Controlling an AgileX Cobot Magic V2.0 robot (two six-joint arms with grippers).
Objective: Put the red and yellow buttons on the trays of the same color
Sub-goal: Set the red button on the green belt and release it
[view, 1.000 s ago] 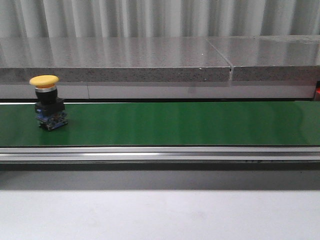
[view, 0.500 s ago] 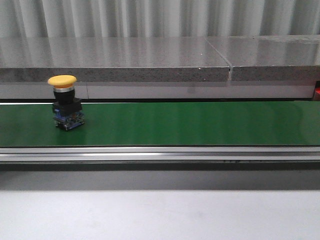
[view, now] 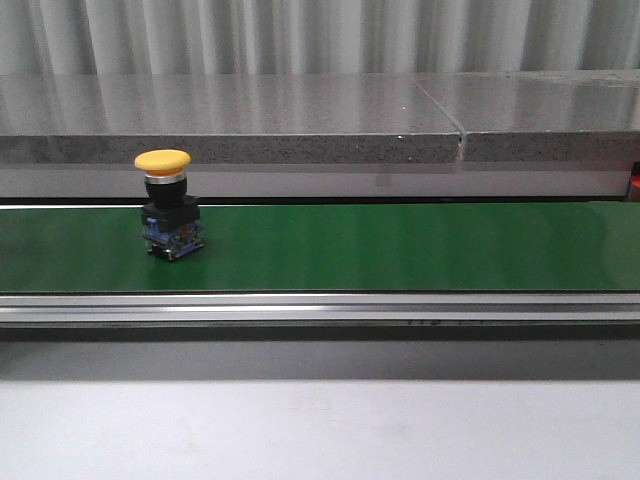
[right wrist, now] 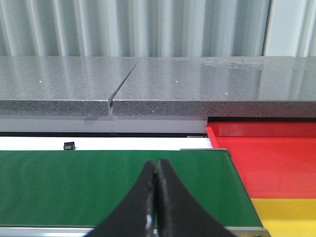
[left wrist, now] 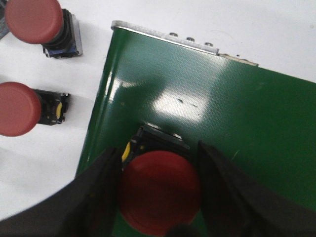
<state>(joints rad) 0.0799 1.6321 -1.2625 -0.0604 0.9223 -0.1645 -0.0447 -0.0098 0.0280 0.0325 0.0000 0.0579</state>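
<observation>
In the front view a yellow button (view: 168, 215) stands upright on the green conveyor belt (view: 400, 245), left of centre, and no gripper shows there. Seen from the left wrist, my left gripper (left wrist: 159, 165) is shut on a red button (left wrist: 160, 197), its fingers pressing both sides of the cap, and the button's base is at the end of the belt (left wrist: 222, 108). My right gripper (right wrist: 157, 165) is shut and empty above the belt (right wrist: 74, 182). Beside the other end lie the red tray (right wrist: 276, 153) and the yellow tray (right wrist: 291, 215).
Two more red buttons (left wrist: 32, 19) (left wrist: 17, 108) lie on the white table beside the belt's end. A grey stone ledge (view: 300, 120) runs behind the belt. A small black part (right wrist: 69, 145) sits on the white strip behind the belt.
The yellow button has ridden the belt to the right, from the far left toward the centre.
</observation>
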